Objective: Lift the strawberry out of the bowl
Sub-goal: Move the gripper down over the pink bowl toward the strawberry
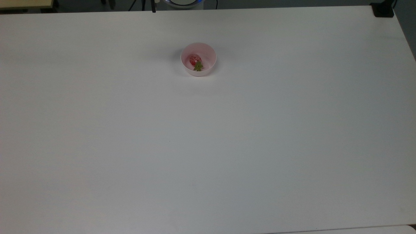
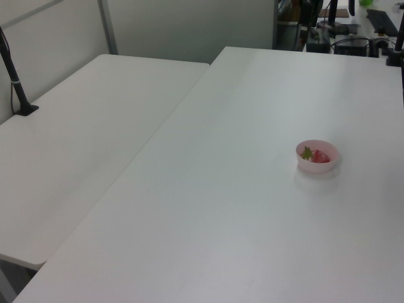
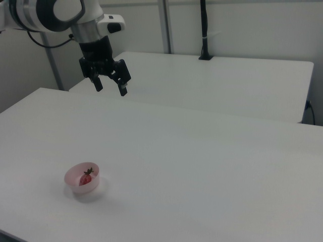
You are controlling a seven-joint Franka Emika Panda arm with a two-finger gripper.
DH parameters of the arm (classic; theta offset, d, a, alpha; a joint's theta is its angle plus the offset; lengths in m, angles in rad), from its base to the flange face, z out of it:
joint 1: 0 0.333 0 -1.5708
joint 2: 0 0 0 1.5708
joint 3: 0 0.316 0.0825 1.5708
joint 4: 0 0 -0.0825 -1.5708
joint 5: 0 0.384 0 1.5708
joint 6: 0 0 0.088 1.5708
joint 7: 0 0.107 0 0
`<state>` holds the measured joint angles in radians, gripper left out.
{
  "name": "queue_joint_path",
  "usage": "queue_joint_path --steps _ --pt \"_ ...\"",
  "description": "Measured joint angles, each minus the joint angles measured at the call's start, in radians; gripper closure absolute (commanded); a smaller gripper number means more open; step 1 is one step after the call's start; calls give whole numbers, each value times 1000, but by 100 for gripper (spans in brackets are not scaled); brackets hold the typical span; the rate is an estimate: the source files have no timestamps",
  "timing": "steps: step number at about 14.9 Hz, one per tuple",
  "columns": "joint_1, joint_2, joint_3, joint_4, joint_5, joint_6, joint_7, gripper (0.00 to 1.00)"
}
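A pale pink bowl (image 1: 208, 53) (image 2: 317, 166) (image 3: 70, 175) stands on the white table. Inside it lies a small red strawberry (image 1: 194, 60) (image 2: 321, 157) (image 3: 86, 179) with a green leafy cap; in the top view the cap points toward the bottom of the picture. In the right view my gripper (image 3: 110, 90) hangs high above the table, up and to the right of the bowl, well apart from it. Its two black fingers are spread, open, with nothing between them.
The white table (image 1: 208, 146) spreads wide around the bowl. A second white table (image 2: 82, 145) (image 3: 227, 80) adjoins it, with a black pole clamped at its edge (image 2: 16, 82) (image 3: 204, 30). A black clamp (image 1: 383, 9) sits at the table's far right corner in the top view.
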<state>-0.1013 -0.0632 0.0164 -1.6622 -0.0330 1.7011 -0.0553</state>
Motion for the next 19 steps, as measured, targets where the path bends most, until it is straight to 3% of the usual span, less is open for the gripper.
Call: queue_joint_path --steps 8,9,12,16,19 --pt "0 0 0 0 0 0 -1 0" --pt "0 0 0 0 0 -3 -8 6" --pt "0 6 7 -23 0 -9 -67 0" --pt "28 21 31 -114 -6 -18 48 0" --pt "102 45 46 -236 -24 -10 162 0"
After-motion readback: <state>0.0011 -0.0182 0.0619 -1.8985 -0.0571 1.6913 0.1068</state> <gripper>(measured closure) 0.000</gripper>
